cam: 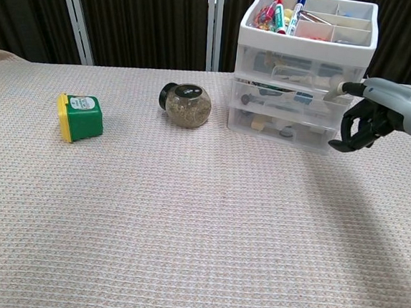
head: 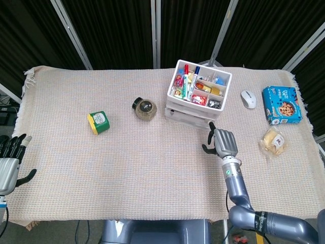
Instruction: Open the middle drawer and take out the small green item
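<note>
The white three-drawer organizer stands at the back of the table, its top tray full of pens. Its middle drawer looks closed, and I cannot pick out a small green item through the clear front. My right hand hovers at the unit's front right corner, holding nothing. Its fingers are hooked like a claw, and one fingertip is at the right end of the drawer fronts. My left hand hangs off the table's left edge with fingers apart, seen only in the head view.
A green and yellow tub and a round jar sit left of the organizer. A white mouse, a blue cookie box and a snack bag lie to its right.
</note>
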